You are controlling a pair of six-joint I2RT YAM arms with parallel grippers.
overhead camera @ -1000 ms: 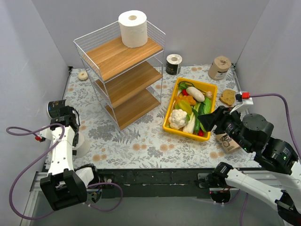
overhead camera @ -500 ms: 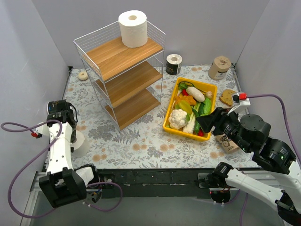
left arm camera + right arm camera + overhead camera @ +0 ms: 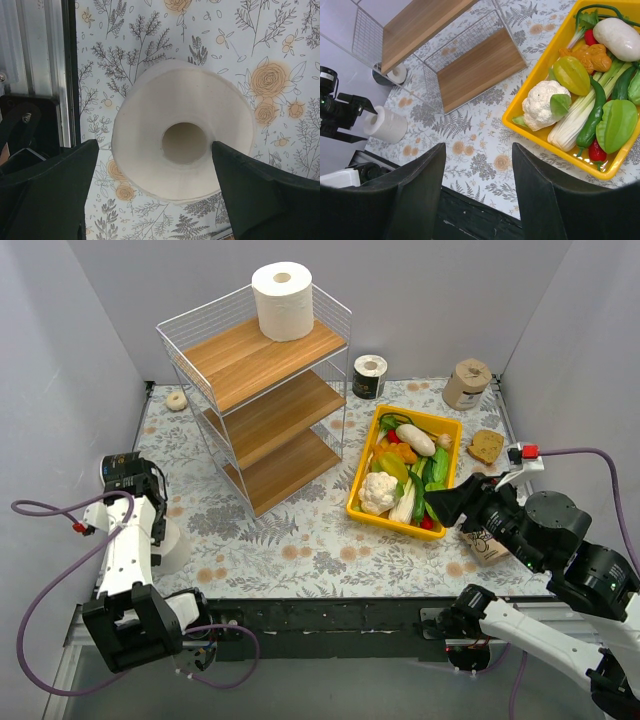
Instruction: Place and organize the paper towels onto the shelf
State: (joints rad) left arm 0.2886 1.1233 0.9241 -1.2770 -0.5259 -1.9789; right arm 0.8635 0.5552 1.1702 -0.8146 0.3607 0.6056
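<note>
The wire shelf [image 3: 262, 390] stands at the back left, with one big white roll [image 3: 282, 300] on its top board. A second big white roll [image 3: 182, 145] stands upright at the table's near left edge. My left gripper [image 3: 155, 145] is open above it, one finger on each side; both also show in the top view, gripper [image 3: 153, 525] and roll [image 3: 172, 546]. A black roll [image 3: 369, 377] and a tan roll [image 3: 466, 383] stand at the back. A brown paper bag [image 3: 487, 542] is partly hidden under my right arm. My right gripper [image 3: 479, 150] is open and empty.
A yellow bin [image 3: 362, 465] of vegetables lies right of the shelf. A bread slice [image 3: 485, 447] lies at the right. A beige ring [image 3: 177, 399] lies at the back left. Another dark-wrapped roll [image 3: 395, 74] shows behind the shelf [image 3: 480, 70] in the right wrist view.
Both arms have shifted only slightly. The left gripper stays open over the white roll. Nothing was taken hold of or let go.
</note>
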